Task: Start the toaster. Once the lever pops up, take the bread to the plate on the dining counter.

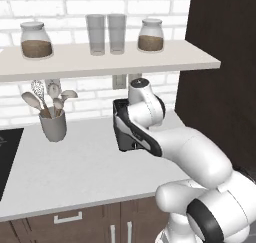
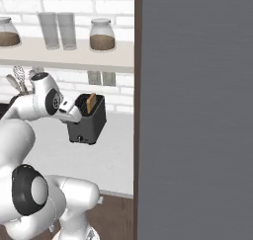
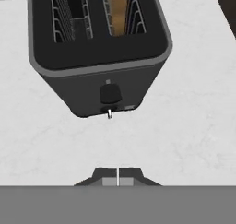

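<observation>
Just ahead of the end effector [image 3: 118, 177], whose two fingertips are pressed together with nothing between them, stands the toaster [image 3: 99, 57], its narrow front turned toward the hand. The closed tips look meant for pushing, not grasping: they sit before the dark lever knob [image 3: 110, 94] and the tiny pale knob [image 3: 109, 113] below it, apart from both, a fair pose for pressing the lever to start the toasting. That step seems not yet done.

Beyond the lever, in the slot farther right from the hand, the bread [image 3: 117, 11] stands upright on edge, its golden top rising above the slot in the right base view [image 2: 91, 102]; the other slot holds nothing but wire guides.

Under the toaster spreads the white speckled counter [image 3: 193, 126], with dark wood drawers below its edge. Off to the hand's left stands a grey utensil cup [image 1: 53, 124] with spoons and a whisk. Above runs a shelf [image 1: 110, 62] bearing two jars and two glasses, against a white brick wall; a tall dark cabinet [image 1: 220, 62] closes the right side.
</observation>
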